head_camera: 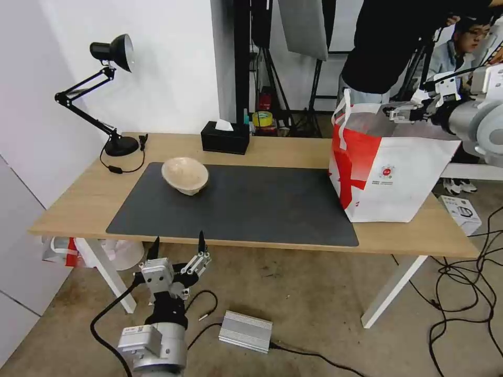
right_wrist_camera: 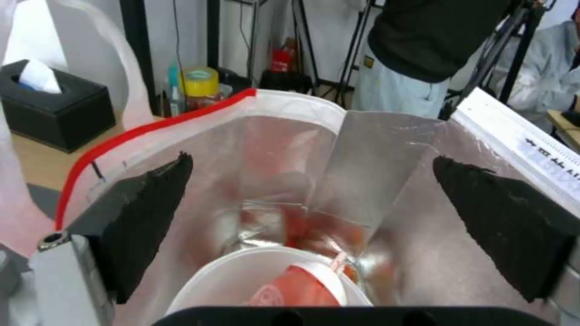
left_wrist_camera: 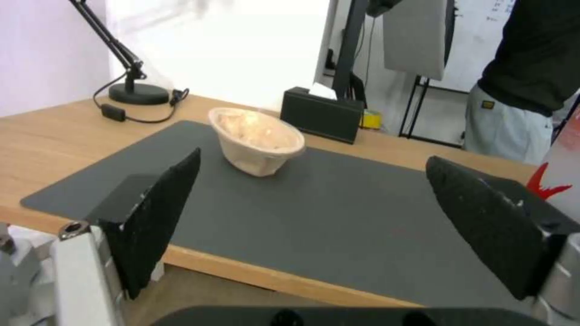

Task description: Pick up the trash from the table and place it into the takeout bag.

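While its black fingers stand wide apart and empty, the right gripper hangs over the takeout bag, where a white bowl, apparently holding a red-and-white paper cup, lies. The left gripper, likewise spread, hovers before the table; the beige bowl rests tilted on the mat.

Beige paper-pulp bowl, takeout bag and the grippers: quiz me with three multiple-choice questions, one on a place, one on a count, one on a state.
1. Where is the beige paper-pulp bowl?
A. on the dark grey rectangular mat
B. inside the bag
C. on the floor

2. How many trash items remain on the long light-wood table?
A. three
B. one
C. none

3. How is the right gripper?
A. shut on a cup
B. shut, empty
C. open above the white-and-red takeout bag

Answers: 1 A, the bowl sits tilted on the mat. 2 B, the bowl alone remains. 3 C, its jaws stand apart over the foil lining, where a round white bowl lies.
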Motion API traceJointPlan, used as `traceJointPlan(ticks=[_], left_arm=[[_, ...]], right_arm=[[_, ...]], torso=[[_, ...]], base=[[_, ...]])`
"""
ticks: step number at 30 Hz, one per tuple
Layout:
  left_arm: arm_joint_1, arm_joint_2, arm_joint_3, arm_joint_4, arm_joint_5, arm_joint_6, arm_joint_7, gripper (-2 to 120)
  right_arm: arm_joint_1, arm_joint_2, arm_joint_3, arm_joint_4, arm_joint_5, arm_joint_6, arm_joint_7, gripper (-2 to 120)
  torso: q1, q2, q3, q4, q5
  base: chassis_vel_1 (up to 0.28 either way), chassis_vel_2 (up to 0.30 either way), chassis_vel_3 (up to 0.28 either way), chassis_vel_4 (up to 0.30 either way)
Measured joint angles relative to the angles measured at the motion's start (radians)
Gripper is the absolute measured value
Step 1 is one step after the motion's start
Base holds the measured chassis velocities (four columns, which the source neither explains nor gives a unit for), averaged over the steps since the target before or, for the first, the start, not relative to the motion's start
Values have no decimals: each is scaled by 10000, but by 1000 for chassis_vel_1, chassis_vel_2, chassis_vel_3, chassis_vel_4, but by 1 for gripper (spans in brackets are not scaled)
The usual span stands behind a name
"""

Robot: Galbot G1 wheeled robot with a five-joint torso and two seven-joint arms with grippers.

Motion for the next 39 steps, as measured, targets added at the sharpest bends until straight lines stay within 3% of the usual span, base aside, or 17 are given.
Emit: traceJointPlan(ticks=[6,10,17,19,31,36,39], left_arm=[[6,3,0,-5,-3,1,-2,100],[26,-10,-30,-33,-7,2,-7,100],[-60,-118,-143,-90,-184,2,-6,100],[-67,-122,-160,-113,-216,2,-6,100],[-109,-132,-139,-77,-212,-31,0,100],[-9,-266,-194,-82,-164,-121,1,100],[195,-469,-338,-199,-14,-172,0,100]], right_arm=[[-430,-156,377,326,4,345,6,100],[-1809,-628,1382,1438,-61,1776,212,100],[-3282,-1104,2494,2607,1,3035,1060,100],[-4159,-1149,3337,3111,-303,3481,1422,100],[-8711,-610,6943,5453,-2374,5024,2399,100],[-9328,-173,7264,5811,-2849,5344,2414,100],[-9361,323,6593,5979,-3283,5785,2440,100]], torso=[[1,0,0,-1,0],[0,0,0,-1,1],[0,0,-1,-1,1],[0,0,-1,-2,-1],[-1,0,-2,0,-1],[-1,1,-2,-3,-1],[0,0,-1,1,0]], base=[[0,0,0,0],[0,0,0,0],[0,0,0,0],[0,0,0,0],[0,0,0,0],[0,0,0,0],[0,0,0,0]])
